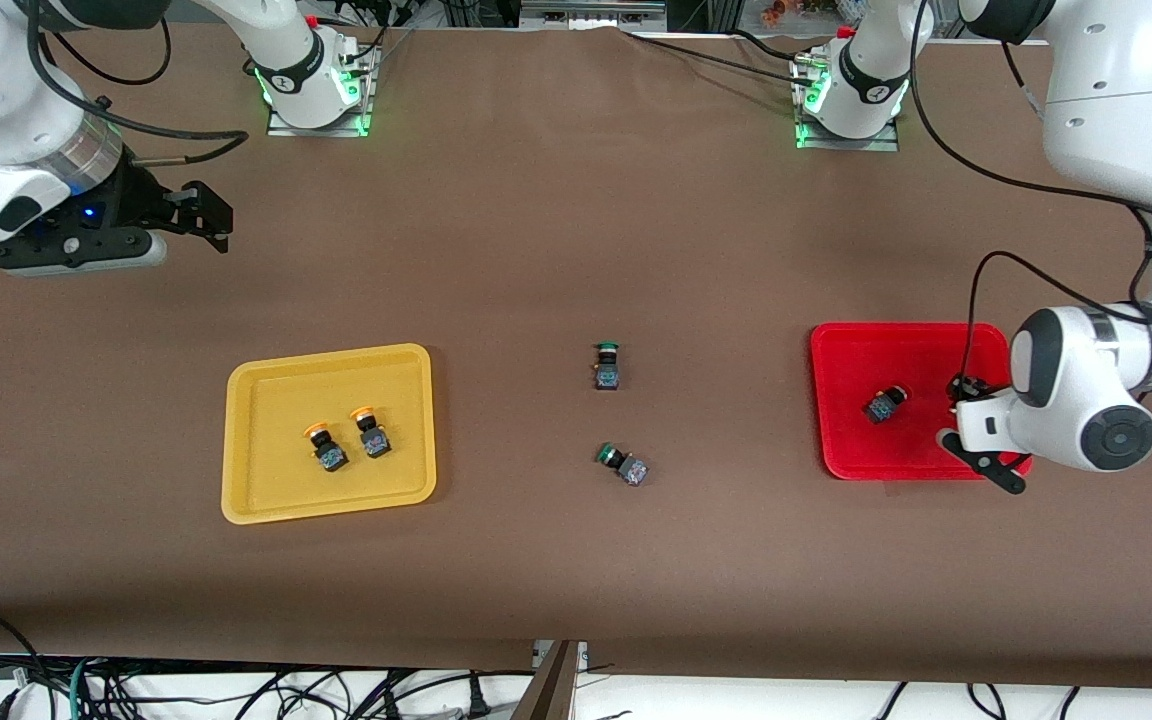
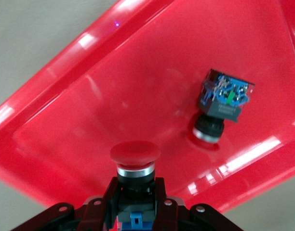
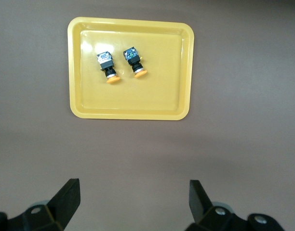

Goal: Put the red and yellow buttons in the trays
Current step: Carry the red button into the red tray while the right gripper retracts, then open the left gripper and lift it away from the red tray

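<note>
My left gripper (image 1: 966,392) is over the red tray (image 1: 856,350), at its end toward the left arm, shut on a red button (image 2: 134,153) held cap-forward just above the tray floor (image 2: 113,96). A second red button (image 1: 884,404) lies on its side in the red tray, and it shows in the left wrist view too (image 2: 223,101). Two yellow buttons (image 1: 326,447) (image 1: 372,434) lie in the yellow tray (image 1: 266,385). My right gripper (image 1: 208,215) is open and empty, waiting high over the table near the right arm's end. Its wrist view shows the yellow tray (image 3: 176,96) with both buttons (image 3: 107,65) (image 3: 134,60).
Two green-capped switches lie on the brown table between the trays, one (image 1: 607,365) farther from the front camera and one (image 1: 623,465) nearer. The arm bases stand along the table's edge farthest from the camera.
</note>
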